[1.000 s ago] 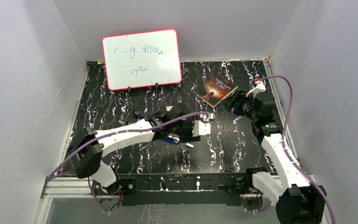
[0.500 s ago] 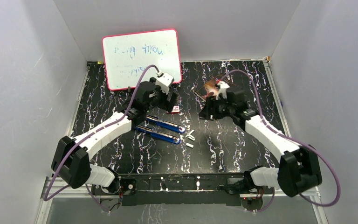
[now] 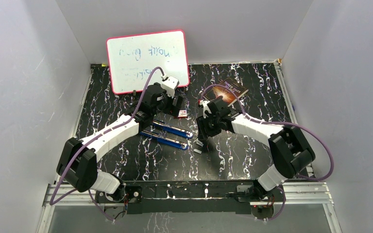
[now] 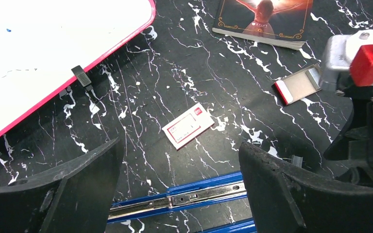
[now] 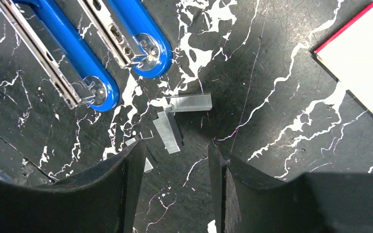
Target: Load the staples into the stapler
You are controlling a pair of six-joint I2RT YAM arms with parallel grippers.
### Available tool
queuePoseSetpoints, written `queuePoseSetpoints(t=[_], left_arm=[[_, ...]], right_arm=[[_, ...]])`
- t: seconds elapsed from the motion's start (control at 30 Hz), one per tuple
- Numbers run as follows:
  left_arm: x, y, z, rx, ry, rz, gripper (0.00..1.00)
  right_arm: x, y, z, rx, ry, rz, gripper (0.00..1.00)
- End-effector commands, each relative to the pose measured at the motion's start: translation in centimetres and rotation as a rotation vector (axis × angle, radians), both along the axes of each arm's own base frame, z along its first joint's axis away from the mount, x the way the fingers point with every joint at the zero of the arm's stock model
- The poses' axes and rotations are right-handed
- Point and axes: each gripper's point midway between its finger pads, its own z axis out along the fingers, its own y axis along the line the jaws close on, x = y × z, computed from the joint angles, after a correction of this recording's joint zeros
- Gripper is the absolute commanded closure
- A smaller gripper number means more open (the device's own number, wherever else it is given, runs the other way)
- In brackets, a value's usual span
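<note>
currently hovering beside loose staples (image 5: 190,102) with right tool (image 5: 175,150) spread, empty, near open blue staplers (image 5: 138,26); holding left tool (image 4: 180,148) wide apart, empty, farther left.

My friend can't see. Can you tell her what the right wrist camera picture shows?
The right gripper hangs open over two short silver strips of staples on a black marbled table. Two open blue staplers, metal rails showing, lie at upper left; a white box with a red edge is at upper right.
</note>
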Motion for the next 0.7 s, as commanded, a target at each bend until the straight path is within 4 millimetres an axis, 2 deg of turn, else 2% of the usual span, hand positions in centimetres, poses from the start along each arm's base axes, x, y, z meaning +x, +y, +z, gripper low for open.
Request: queuePoseSetpoints(t=[0.0, 0.27, 0.67], left_arm=[[0.2, 0.2, 0.8, 0.007, -0.020, 0.013, 0.13], [0.2, 0.4, 0.4, 0.028, -0.016, 0.010, 0.13], [0.2, 0.2, 0.1, 0.035, -0.004, -0.003, 0.13]], right_arm=[[1.0, 1.3, 1.0, 0.018, -0.021, 0.035, 0.43], [0.5, 1.9, -0.5, 0.027, 0.030, 0.058, 0.45], [0.2, 2.4, -1.3, 0.039, 0.058, 0.084, 0.48]])
